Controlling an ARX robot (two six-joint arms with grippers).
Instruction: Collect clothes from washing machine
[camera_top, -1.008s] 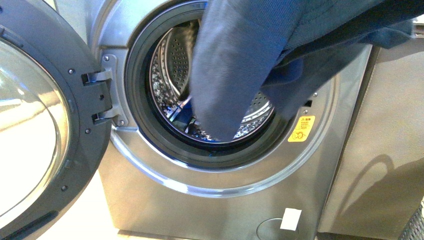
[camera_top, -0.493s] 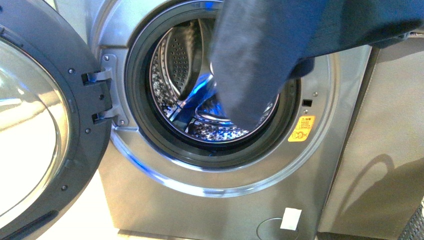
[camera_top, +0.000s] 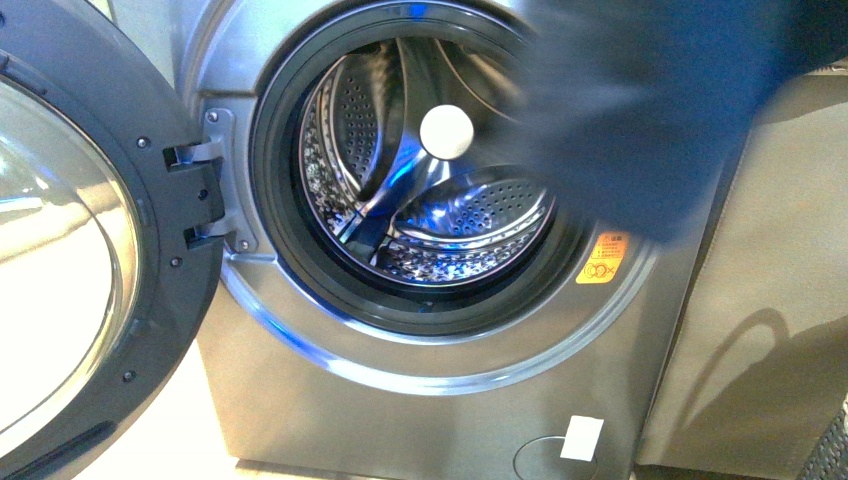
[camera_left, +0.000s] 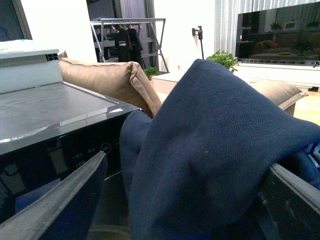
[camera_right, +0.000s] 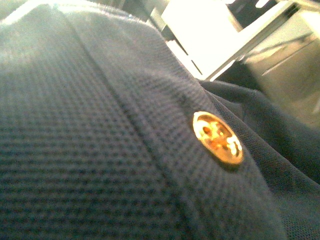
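The clothes (camera_top: 660, 100), a dark navy garment, hang blurred at the top right of the front view, in front of the washing machine's (camera_top: 430, 400) right side and clear of the drum (camera_top: 450, 210). My right gripper is shut on the clothes and hidden by them; the right wrist view is filled with navy fabric (camera_right: 100, 140) and a gold button (camera_right: 218, 137). In the left wrist view the clothes (camera_left: 215, 150) drape between my open left fingers (camera_left: 60, 200), above the black control strip (camera_left: 50, 155).
The round porthole door (camera_top: 90, 230) stands swung open at the left. A yellow-orange sticker (camera_top: 603, 258) sits right of the opening. A grey cabinet side (camera_top: 760, 300) stands right of the machine. A tan sofa (camera_left: 115, 80) lies behind the machine top.
The clothes have moved up and right, out of the drum opening. The drum's inside and its white centre cap now show.
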